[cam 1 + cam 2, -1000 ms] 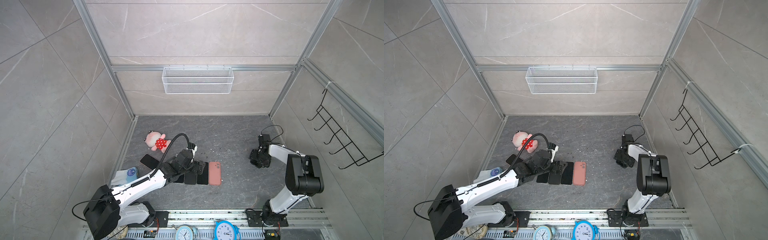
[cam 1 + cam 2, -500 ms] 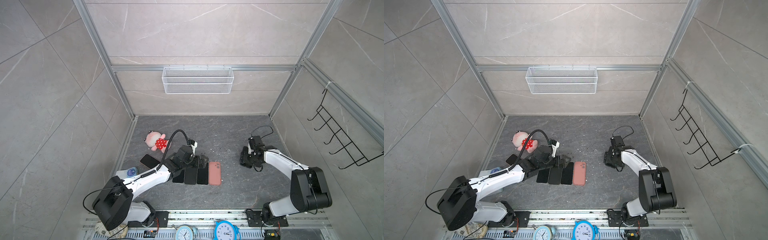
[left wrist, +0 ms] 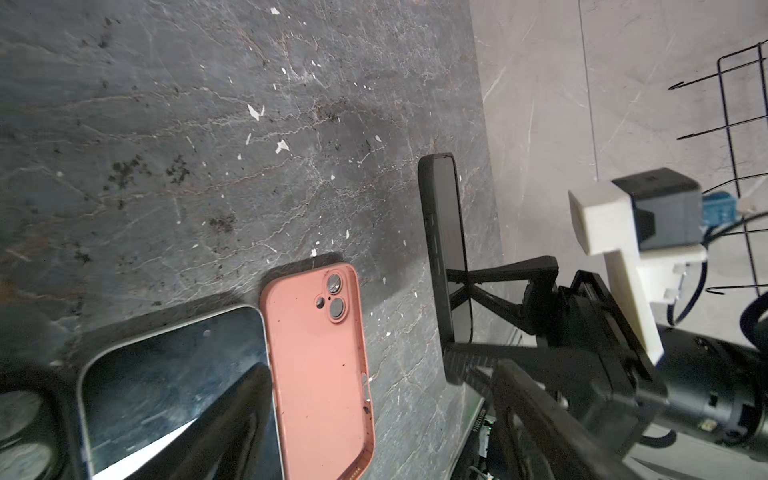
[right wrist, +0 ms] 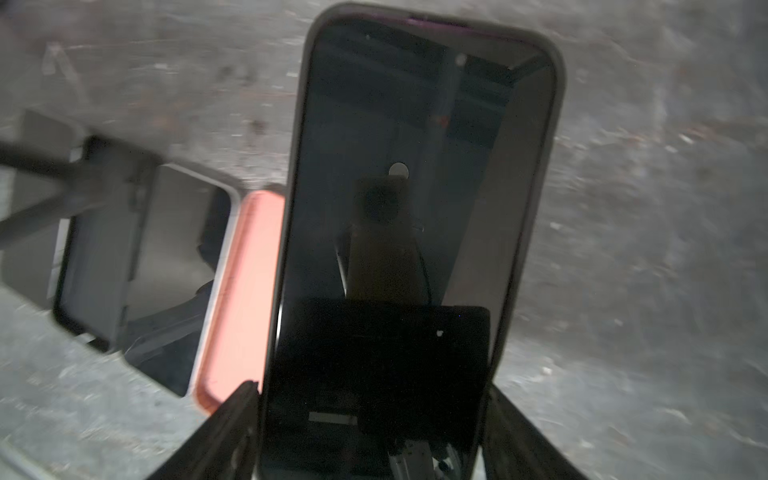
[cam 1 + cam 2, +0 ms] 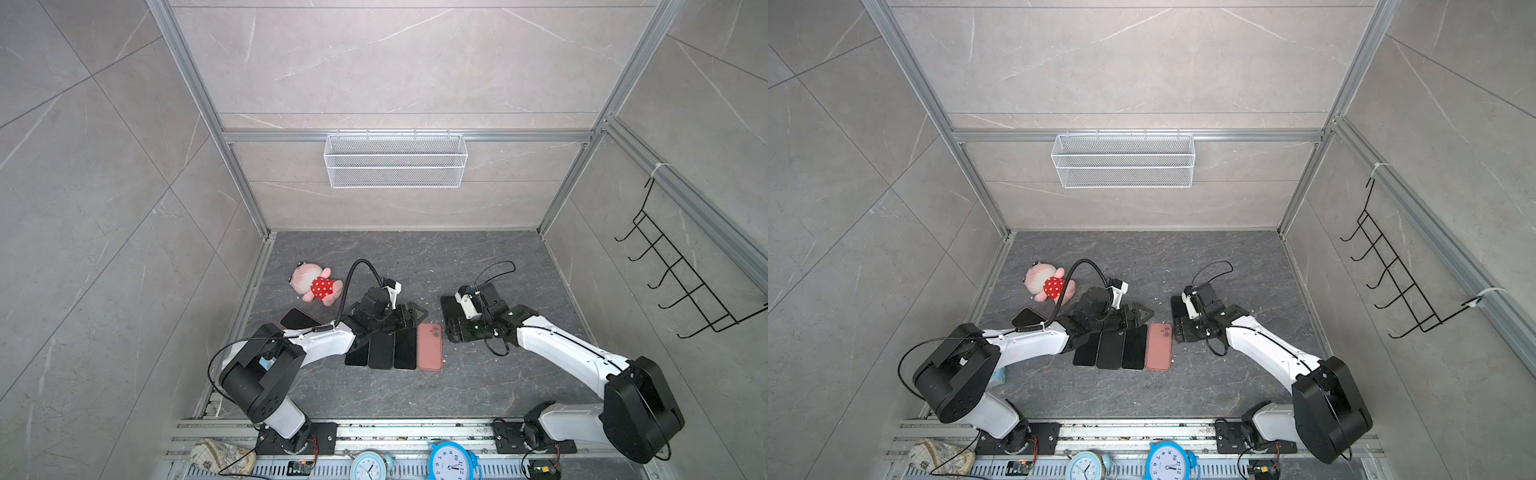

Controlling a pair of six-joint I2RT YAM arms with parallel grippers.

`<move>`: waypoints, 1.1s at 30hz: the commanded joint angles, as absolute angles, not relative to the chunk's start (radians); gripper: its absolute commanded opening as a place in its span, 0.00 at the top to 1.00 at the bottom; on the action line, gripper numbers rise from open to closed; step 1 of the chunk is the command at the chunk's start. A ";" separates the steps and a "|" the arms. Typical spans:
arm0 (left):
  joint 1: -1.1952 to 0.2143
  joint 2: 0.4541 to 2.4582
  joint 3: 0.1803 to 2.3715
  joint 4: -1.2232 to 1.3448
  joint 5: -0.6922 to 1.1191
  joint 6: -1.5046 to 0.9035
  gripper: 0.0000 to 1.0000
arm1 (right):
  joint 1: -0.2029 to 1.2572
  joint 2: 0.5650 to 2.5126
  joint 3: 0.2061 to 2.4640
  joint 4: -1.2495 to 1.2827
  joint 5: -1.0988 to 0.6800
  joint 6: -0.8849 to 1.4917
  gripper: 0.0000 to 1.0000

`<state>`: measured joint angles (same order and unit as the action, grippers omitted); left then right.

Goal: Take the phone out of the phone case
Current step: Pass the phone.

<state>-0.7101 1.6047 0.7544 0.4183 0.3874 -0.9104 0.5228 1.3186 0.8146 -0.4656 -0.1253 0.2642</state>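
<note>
Right wrist view: phone, dark case still on, is clamped in the right gripper, which has swung in to just right of the pink case. Left gripper hangs jaws apart over the black phones left of it, so peeling looks next. Bare floor beyond it; walls well clear.
</note>
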 commanded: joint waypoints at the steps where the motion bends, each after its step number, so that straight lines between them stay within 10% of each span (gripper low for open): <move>1: -0.700 1.631 0.778 0.557 0.452 -0.990 0.18 | 0.569 1.279 0.824 -0.404 -0.153 0.237 0.79; 12: -0.696 1.694 0.776 0.660 0.502 -1.042 0.39 | 0.659 1.267 0.828 -0.390 -0.190 0.222 0.81; 25: -0.695 1.710 0.763 0.711 0.526 -1.070 0.89 | 0.670 1.260 0.828 -0.374 -0.205 0.229 0.82; 33: -0.687 1.665 0.742 0.729 0.517 -1.077 1.00 | 0.671 1.217 0.812 -0.348 -0.212 0.265 0.72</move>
<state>-0.6952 1.7023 0.7528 0.6899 0.5262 -1.0901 0.6609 1.2736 0.8082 -0.4187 -0.1837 0.2508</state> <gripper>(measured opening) 0.121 0.776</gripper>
